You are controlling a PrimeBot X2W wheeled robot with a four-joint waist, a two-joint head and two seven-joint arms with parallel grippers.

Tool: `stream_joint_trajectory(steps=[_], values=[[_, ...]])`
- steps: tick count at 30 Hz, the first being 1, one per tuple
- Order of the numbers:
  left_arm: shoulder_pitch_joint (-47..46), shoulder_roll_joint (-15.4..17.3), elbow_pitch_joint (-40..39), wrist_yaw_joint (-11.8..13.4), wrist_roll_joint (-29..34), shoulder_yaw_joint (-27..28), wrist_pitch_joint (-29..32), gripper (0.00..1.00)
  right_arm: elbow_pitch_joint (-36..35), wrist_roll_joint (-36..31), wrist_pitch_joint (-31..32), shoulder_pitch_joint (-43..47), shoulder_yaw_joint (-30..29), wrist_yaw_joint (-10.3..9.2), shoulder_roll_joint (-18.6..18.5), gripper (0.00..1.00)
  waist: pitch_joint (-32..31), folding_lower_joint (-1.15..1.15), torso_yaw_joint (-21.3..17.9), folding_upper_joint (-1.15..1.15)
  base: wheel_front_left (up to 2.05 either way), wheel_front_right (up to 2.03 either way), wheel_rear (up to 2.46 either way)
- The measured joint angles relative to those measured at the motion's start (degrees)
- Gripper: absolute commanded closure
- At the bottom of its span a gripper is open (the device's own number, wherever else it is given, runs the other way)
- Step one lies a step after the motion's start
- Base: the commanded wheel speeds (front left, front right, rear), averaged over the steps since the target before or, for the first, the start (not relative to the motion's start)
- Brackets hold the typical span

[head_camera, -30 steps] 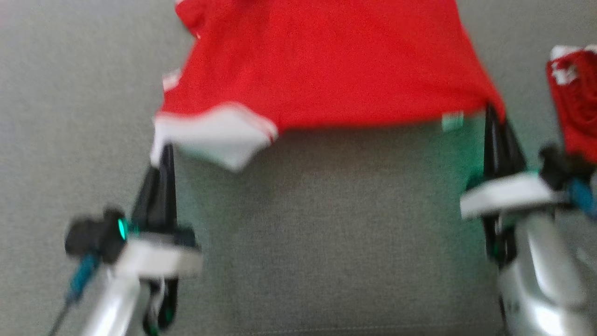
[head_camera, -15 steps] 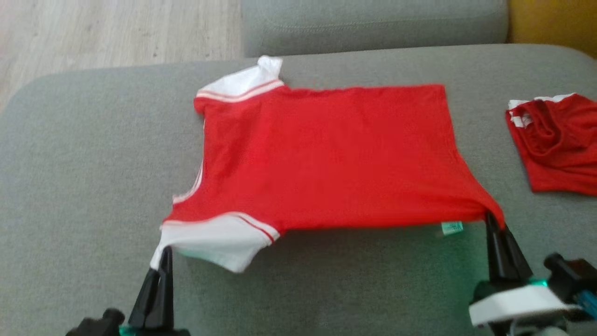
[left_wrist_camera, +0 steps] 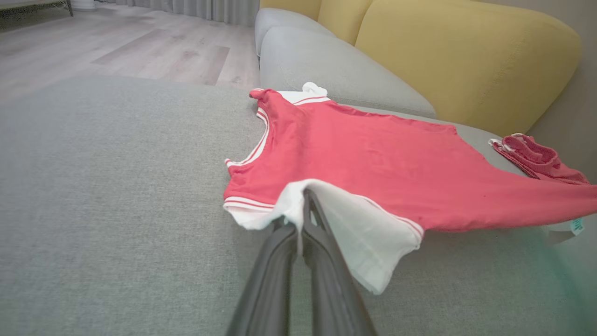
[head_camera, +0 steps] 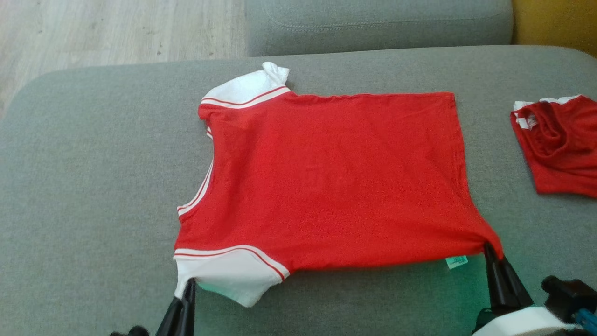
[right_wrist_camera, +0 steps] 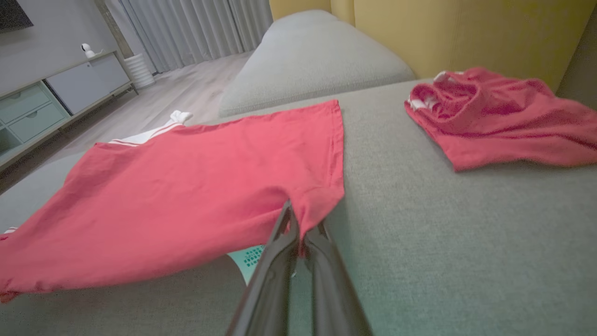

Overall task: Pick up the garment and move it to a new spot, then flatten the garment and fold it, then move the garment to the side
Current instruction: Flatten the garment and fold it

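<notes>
The garment (head_camera: pixel 326 177) is a red T-shirt with white, red-striped sleeves, spread flat on the grey cushion with its neck to the left. Its near edge is lifted off the cushion. My left gripper (head_camera: pixel 189 283) is shut on the near white sleeve (left_wrist_camera: pixel 354 233); the left wrist view has that gripper (left_wrist_camera: pixel 303 198) pinching the sleeve's hem. My right gripper (head_camera: pixel 489 247) is shut on the garment's near bottom corner, seen in the right wrist view too as the gripper (right_wrist_camera: pixel 294 210) biting the red hem (right_wrist_camera: pixel 322 196). A green label (head_camera: pixel 456 262) hangs under that corner.
A second red garment (head_camera: pixel 557 144) lies crumpled at the right of the grey cushion (head_camera: pixel 93 186). Another grey cushion (head_camera: pixel 373 23) sits behind, with yellow backrests (left_wrist_camera: pixel 457 51) beyond. Wooden floor (head_camera: pixel 116 28) lies past the far left edge.
The head camera has tilted up, so more of the cushion and floor shows. Both grippers keep their hold and the garment's near edge has come nearer.
</notes>
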Motion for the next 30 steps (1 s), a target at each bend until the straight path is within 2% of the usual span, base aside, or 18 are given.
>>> stream_joint_trajectory(steps=[11,22,24,30], values=[[-8.83,-2.15,7.61,-2.03,-0.40,-1.09,-0.35,1.00,6.45,1.08,0.16,-4.58,0.81,0.00,0.01,1.00,2.48,0.00,0.18,0.00,0.00,0.00,0.00],[-25.48,-5.25,15.45,-4.41,-0.22,-0.99,-2.01,1.00,12.09,2.92,-1.02,-16.93,-0.94,0.00,-0.02,1.00,7.03,0.01,-0.61,0.00,0.00,0.00,0.00],[-30.35,-5.28,19.60,-5.56,0.91,-1.09,-2.07,1.00,15.15,2.88,-1.07,-21.36,-1.36,0.00,-0.03,1.00,8.91,0.02,-0.80,0.00,0.00,0.00,0.00],[-37.24,-5.44,23.85,-6.57,2.32,-1.36,-2.94,1.00,18.13,2.38,-1.07,-24.51,-0.78,0.00,-0.05,1.00,10.95,0.02,-0.80,0.00,0.00,0.00,0.00]])
